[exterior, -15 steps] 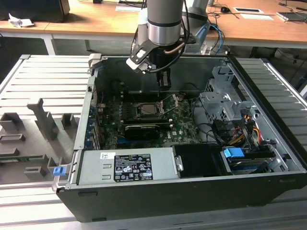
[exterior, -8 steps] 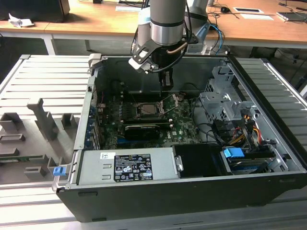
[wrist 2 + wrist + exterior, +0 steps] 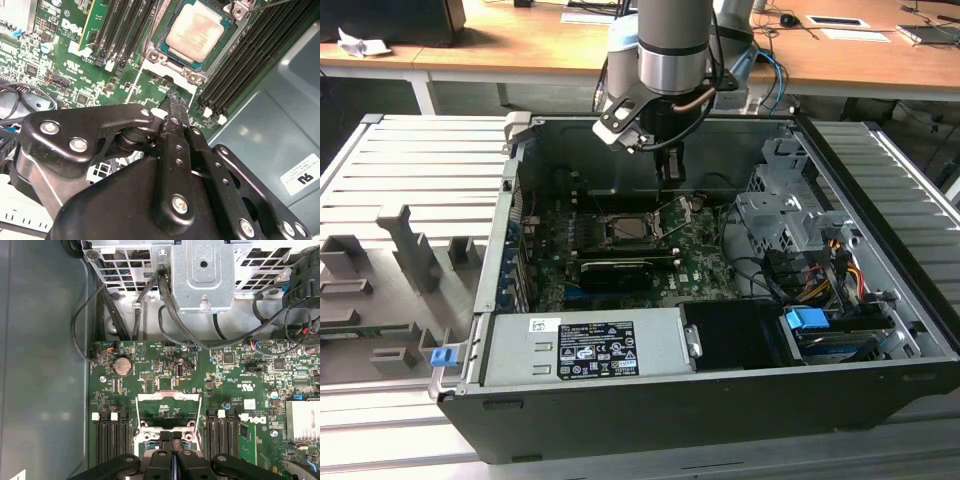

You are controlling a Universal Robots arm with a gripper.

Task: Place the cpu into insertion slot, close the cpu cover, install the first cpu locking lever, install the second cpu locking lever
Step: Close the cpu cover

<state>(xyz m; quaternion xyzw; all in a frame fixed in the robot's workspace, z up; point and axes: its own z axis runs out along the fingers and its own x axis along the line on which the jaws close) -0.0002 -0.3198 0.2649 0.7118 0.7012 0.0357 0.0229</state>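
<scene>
The cpu, a pale silvery square, lies seated in the insertion slot on the green board. In the exterior view the slot sits mid-board, just in front of and below my gripper. The cpu cover, a silver frame with a cut-out centre, stands swung up off the socket. My gripper hangs above the board close to the socket's edge, its two black fingers pressed together with nothing between them. A thin metal lever rod sticks out by a corner of the socket.
Black memory slots flank the socket on both sides. A metal drive cage with dark cables lies beyond the board. In the exterior view, the case walls ring the board, with a power supply at the front and a grey fixture tray on the left.
</scene>
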